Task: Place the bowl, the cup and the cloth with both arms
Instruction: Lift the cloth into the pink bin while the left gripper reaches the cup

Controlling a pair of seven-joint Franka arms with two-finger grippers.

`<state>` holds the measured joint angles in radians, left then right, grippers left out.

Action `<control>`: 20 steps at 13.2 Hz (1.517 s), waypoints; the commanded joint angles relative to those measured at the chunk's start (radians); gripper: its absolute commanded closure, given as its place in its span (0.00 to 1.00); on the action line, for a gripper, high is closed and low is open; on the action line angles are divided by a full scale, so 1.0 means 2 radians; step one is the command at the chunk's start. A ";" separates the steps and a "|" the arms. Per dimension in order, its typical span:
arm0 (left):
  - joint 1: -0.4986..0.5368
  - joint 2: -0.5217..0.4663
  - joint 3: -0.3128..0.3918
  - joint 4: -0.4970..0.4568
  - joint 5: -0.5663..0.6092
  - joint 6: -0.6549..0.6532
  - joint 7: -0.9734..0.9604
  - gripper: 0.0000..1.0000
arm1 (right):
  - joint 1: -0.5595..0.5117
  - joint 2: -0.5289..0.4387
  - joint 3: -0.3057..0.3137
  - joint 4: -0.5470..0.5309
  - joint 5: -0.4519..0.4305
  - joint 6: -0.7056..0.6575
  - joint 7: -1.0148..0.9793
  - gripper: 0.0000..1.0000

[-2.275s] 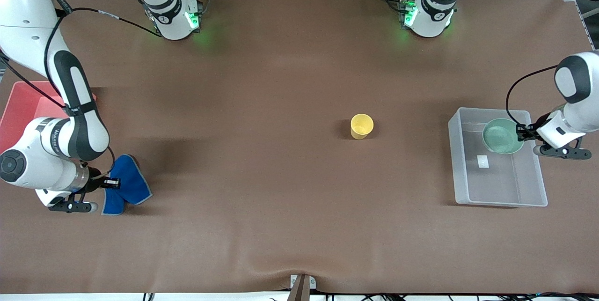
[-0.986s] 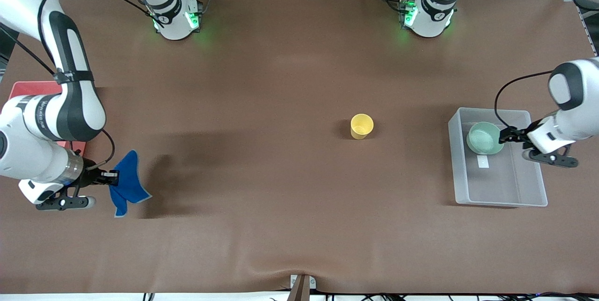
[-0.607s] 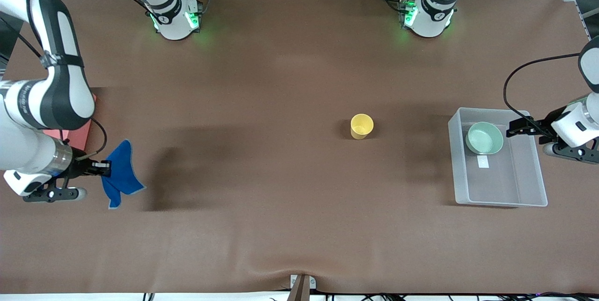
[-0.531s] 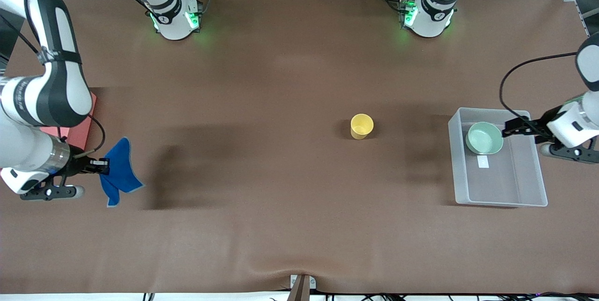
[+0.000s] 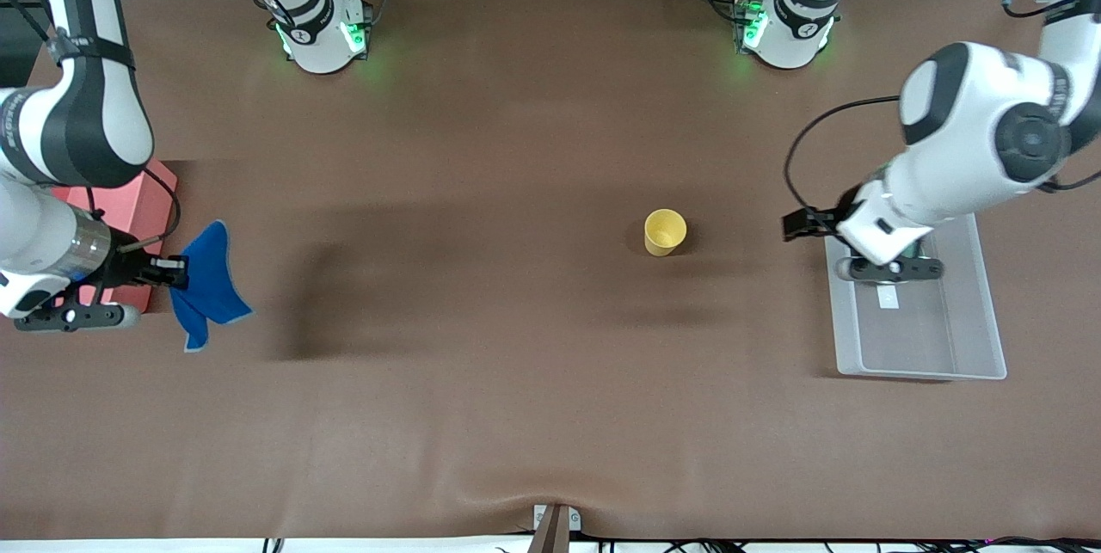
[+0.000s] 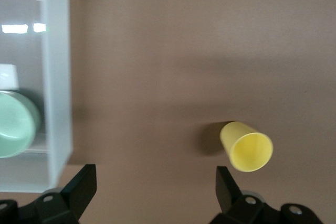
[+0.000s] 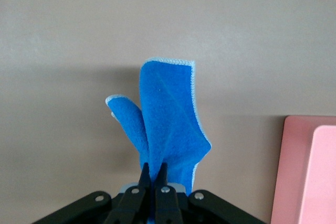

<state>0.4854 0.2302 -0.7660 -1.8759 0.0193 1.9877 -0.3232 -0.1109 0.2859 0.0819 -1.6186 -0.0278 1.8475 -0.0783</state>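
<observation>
The yellow cup point(image 5: 665, 231) stands upright on the brown table, also seen in the left wrist view point(image 6: 249, 148). The mint bowl point(image 6: 13, 132) rests inside the clear bin point(image 6: 55, 77); in the front view the left arm hides it. My left gripper point(image 5: 796, 224) point(image 6: 155, 179) is open and empty over bare table between the cup and the bin. At the right arm's end, my right gripper point(image 5: 176, 269) point(image 7: 154, 169) is shut on the blue cloth point(image 5: 206, 282) point(image 7: 168, 129), which hangs off the table beside a pink box.
The pink box point(image 5: 142, 200) point(image 7: 310, 171) sits at the right arm's end, partly under that arm. The clear bin point(image 5: 972, 347) stands at the left arm's end, with a small white label on its floor. A table seam bulges at the front edge.
My left gripper let go of the bowl in the bin, opened wide and swung out toward the cup. My right gripper carried the cloth up and toward the pink box.
</observation>
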 commanded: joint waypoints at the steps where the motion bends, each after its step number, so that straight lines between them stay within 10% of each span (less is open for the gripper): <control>1: -0.011 0.002 -0.012 -0.050 -0.007 0.070 -0.042 0.00 | -0.023 -0.024 0.002 -0.022 -0.007 -0.004 -0.034 1.00; 14: -0.107 0.075 -0.008 -0.147 0.022 0.224 -0.179 0.00 | -0.106 -0.033 0.001 -0.017 -0.008 -0.022 -0.185 1.00; 20: -0.105 0.111 0.008 -0.141 0.087 0.226 -0.190 0.33 | -0.168 -0.028 0.000 -0.004 -0.009 -0.019 -0.287 1.00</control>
<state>0.2773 0.4235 -0.7504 -2.1690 0.1584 2.4244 -0.6717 -0.3941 0.2420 0.0671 -1.6224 -0.0392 1.8120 -0.5944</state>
